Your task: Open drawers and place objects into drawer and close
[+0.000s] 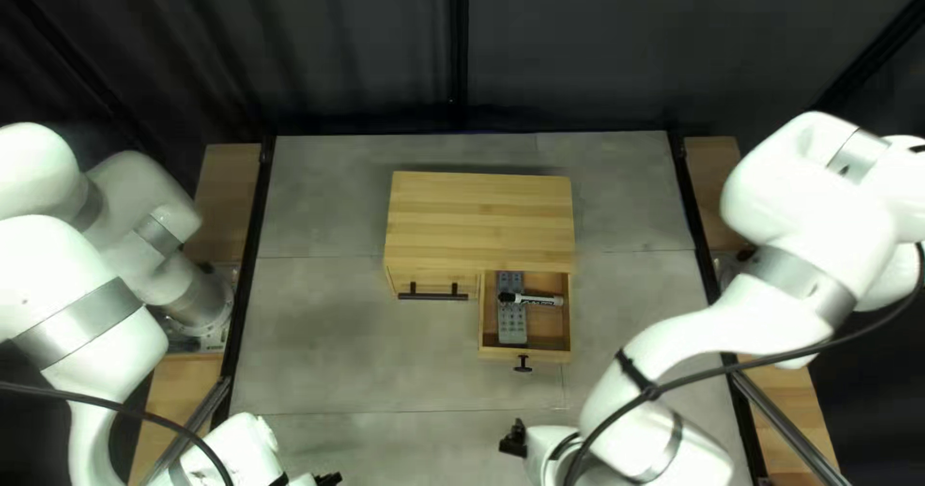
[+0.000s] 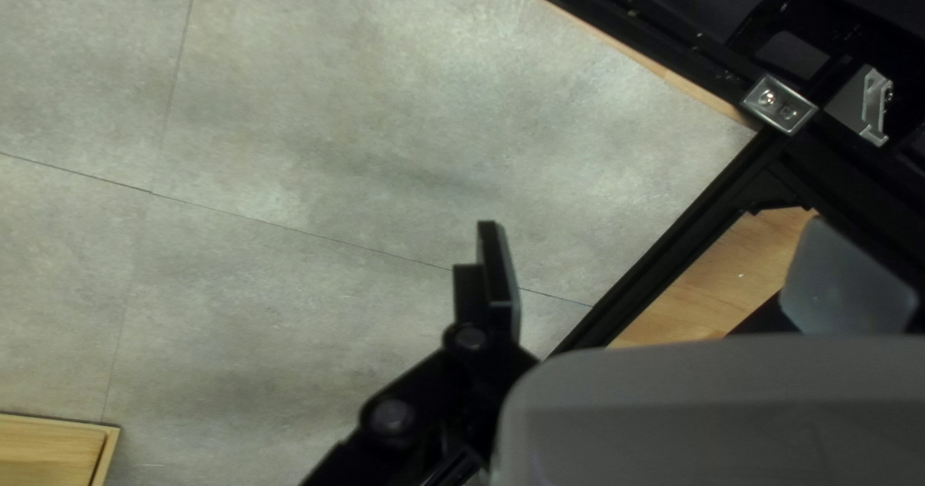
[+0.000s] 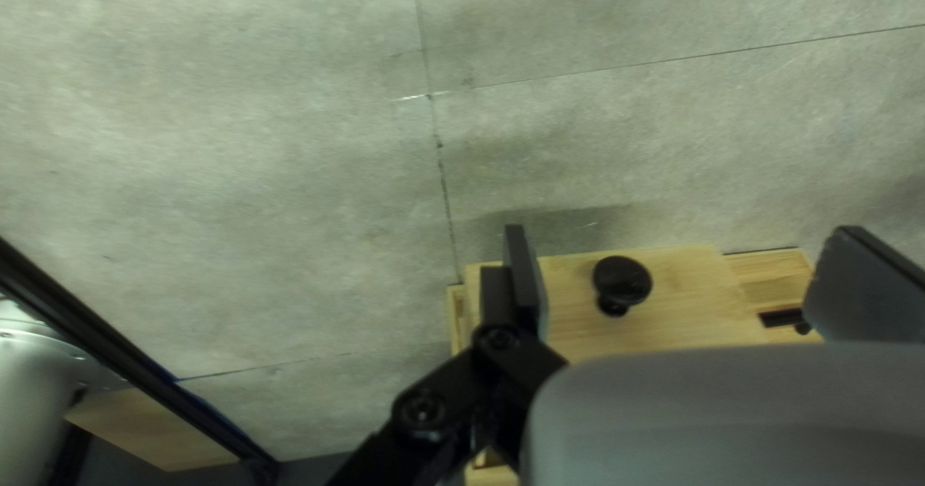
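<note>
A wooden cabinet (image 1: 480,218) stands mid-table, its right drawer (image 1: 550,324) pulled out. Inside lie a grey remote (image 1: 512,323) and, across it, a black-and-white marker (image 1: 541,300). The left drawer, with a black bar handle (image 1: 433,296), is closed. My left gripper (image 1: 330,479) is at the near edge, left of the cabinet; in its wrist view the gripper (image 2: 672,269) is open and empty over bare table. My right gripper (image 1: 515,440) is nearer than the pulled-out drawer; in its wrist view the gripper (image 3: 686,272) is open, holding nothing, with the drawer's black knob (image 3: 621,282) ahead.
Black rails (image 1: 252,264) border the grey table (image 1: 318,337) on its sides, and a dark curtain (image 1: 347,52) hangs behind. In the left wrist view, a wooden corner (image 2: 48,452) lies off to the gripper's side, with a metal bracket (image 2: 780,105) on the frame ahead.
</note>
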Robot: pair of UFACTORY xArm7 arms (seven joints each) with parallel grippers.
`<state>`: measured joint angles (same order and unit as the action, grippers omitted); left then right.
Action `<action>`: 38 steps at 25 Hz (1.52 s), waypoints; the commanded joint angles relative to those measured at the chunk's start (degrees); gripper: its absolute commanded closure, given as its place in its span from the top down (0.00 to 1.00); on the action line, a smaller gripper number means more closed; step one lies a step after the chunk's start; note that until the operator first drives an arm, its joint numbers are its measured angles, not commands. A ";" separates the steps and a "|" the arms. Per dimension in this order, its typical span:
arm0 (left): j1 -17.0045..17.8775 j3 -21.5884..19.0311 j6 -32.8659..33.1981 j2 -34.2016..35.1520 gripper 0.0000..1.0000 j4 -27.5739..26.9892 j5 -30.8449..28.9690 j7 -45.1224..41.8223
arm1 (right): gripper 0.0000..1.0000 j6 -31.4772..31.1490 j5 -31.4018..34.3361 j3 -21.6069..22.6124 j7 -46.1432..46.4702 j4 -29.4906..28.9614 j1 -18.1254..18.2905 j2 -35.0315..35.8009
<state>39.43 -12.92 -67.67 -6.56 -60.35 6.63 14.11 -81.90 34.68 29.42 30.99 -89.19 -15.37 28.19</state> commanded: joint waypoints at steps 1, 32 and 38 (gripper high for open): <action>0.00 0.00 0.00 0.00 1.00 0.00 0.00 0.00 | 1.00 0.10 1.35 -0.47 0.33 0.81 -0.16 0.65; 0.00 0.00 0.00 0.00 1.00 0.00 0.00 0.00 | 1.00 5.06 3.94 -2.44 5.32 5.69 4.25 0.65; 0.00 0.00 0.00 0.00 1.00 0.00 0.00 0.00 | 1.00 3.88 2.66 -2.81 3.67 6.04 4.44 1.11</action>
<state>39.43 -12.93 -67.67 -6.56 -60.35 6.63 14.11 -77.67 37.71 26.71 35.10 -83.18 -10.98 29.17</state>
